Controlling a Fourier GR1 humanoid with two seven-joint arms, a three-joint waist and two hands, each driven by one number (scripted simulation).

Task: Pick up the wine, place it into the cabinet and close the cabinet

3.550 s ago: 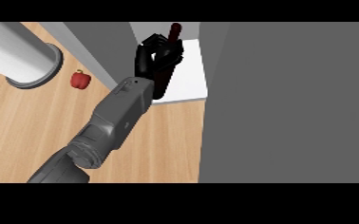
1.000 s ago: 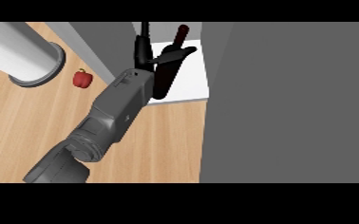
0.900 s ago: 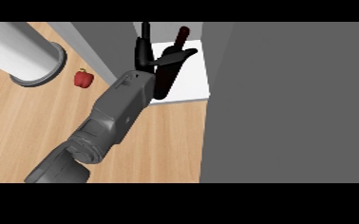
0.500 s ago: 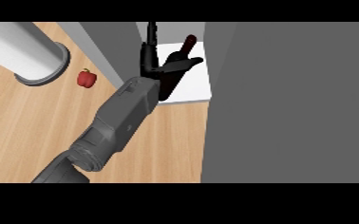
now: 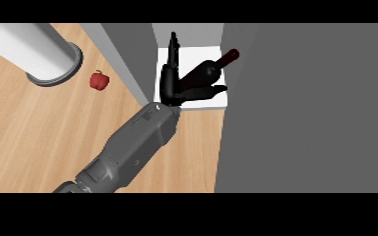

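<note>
**Wine bottle on the cabinet shelf, left hand spread beside it**

The wine bottle (image 5: pixel 208 70) is dark, nearly black, with a dull red cap (image 5: pixel 231 55) on its neck. It shows slantwise, its neck pointing away from the robot and to the right, its fat end nearer the hand. It is inside the cabinet (image 5: pixel 193 54), over the white shelf floor and towards the shelf's right side, with the cap right up against the broad grey panel (image 5: pixel 295 105) that fills the right of the view.

The left hand (image 5: pixel 172 84) is in the cabinet as well, at the shelf's left. It is spread apart: the fingers (image 5: pixel 173 50) run straight towards the back and the thumb (image 5: pixel 212 89) juts out to the right, under the bottle's fat end. Nothing is curled round the glass (though from this angle I cannot tell whether the thumb touches it). The grey forearm (image 5: pixel 133 150) comes up from the lower left across the wooden counter (image 5: pixel 44 130).

Left of the cabinet's grey side wall, a small red fruit (image 5: pixel 99 80) lies on the counter, just beside a pale upright cylinder (image 5: pixel 40 50).
</note>
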